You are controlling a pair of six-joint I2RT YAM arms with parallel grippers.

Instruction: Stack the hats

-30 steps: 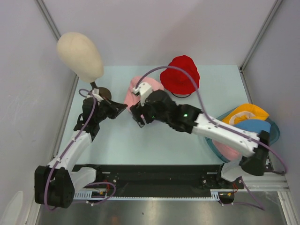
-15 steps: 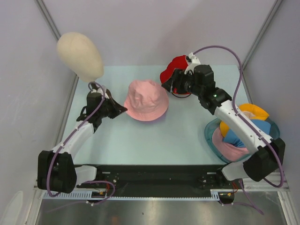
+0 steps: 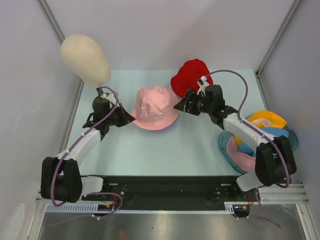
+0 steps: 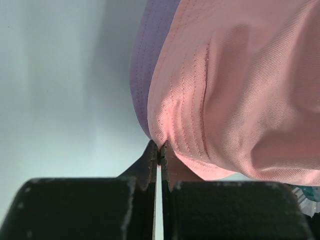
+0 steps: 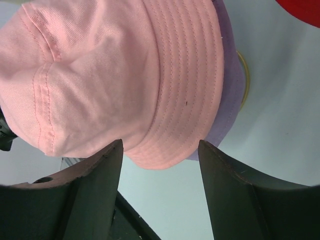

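Observation:
A pink hat (image 3: 155, 107) lies crown up in the middle of the table, on top of a lilac hat (image 4: 142, 75) whose brim peeks out beneath it (image 5: 231, 100). My left gripper (image 3: 131, 119) is shut on the pink hat's left brim edge, and the pinch shows in the left wrist view (image 4: 160, 149). My right gripper (image 3: 178, 106) is open and empty just right of the pink hat (image 5: 100, 75), with the brim lying between its jaws (image 5: 159, 146). A red hat (image 3: 191, 76) lies behind my right gripper. Orange (image 3: 262, 121), blue (image 3: 272, 135) and pink (image 3: 240, 156) hats lie in the tray.
A teal tray (image 3: 223, 149) sits at the right edge under my right arm. A beige mannequin head (image 3: 85, 59) stands at the back left, close behind my left arm. Grey walls enclose the table on the left, back and right.
My right arm went from over the pink hat to the red hat, then came back to the pink hat's right brim, open. The pink hat now lies flat. My left gripper came down a little and turned.

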